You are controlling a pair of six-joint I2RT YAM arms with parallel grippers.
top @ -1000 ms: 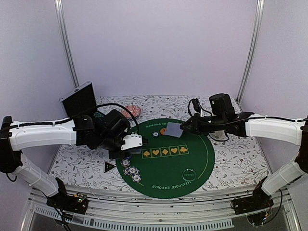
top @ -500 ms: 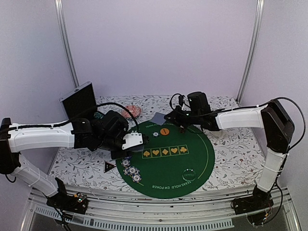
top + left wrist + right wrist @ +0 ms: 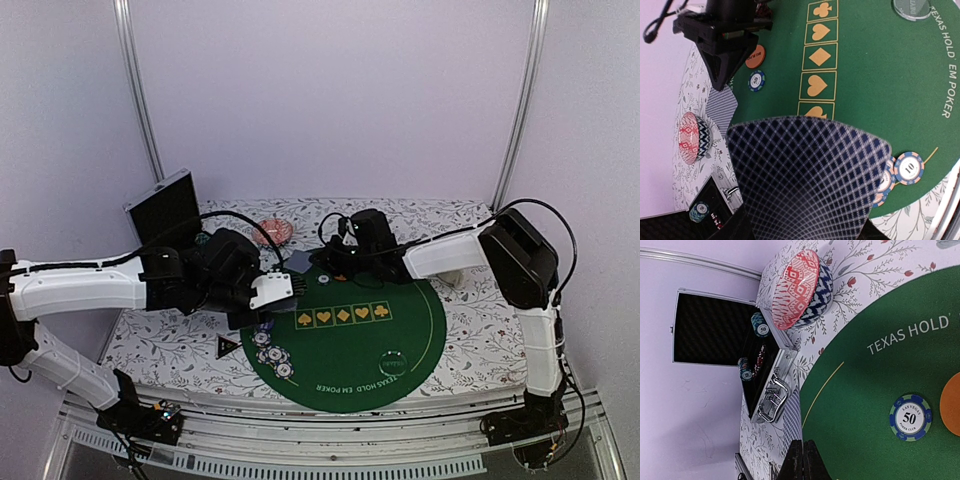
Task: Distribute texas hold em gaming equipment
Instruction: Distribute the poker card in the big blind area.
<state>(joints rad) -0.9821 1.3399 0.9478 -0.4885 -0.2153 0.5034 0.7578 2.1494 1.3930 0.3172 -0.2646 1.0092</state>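
My left gripper [image 3: 274, 292] hovers over the left edge of the green mat [image 3: 410, 330], holding a stack of playing cards. The stack's lattice back [image 3: 805, 180] fills the left wrist view and hides the fingers. My right gripper [image 3: 311, 262] reaches across to the mat's far left rim, shut on one grey-blue card [image 3: 298, 262] that hangs from its tips [image 3: 721, 106] [image 3: 792, 420]. Next to it on the mat lie a blue 50 chip [image 3: 910, 417] and an orange button [image 3: 755, 56]. Small piles of chips [image 3: 272, 355] sit at the mat's near left.
The pink patterned dish [image 3: 802, 290] stands just behind the mat's far left rim. An open metal case [image 3: 165, 210] holding some chips [image 3: 760, 324] is beside it. A clear disc [image 3: 393, 362] lies near the mat's front, and a black triangle [image 3: 228, 346] lies left of the mat.
The right arm has swept left along the mat's far edge with the card, from right of centre to the left rim. The left arm has barely moved.
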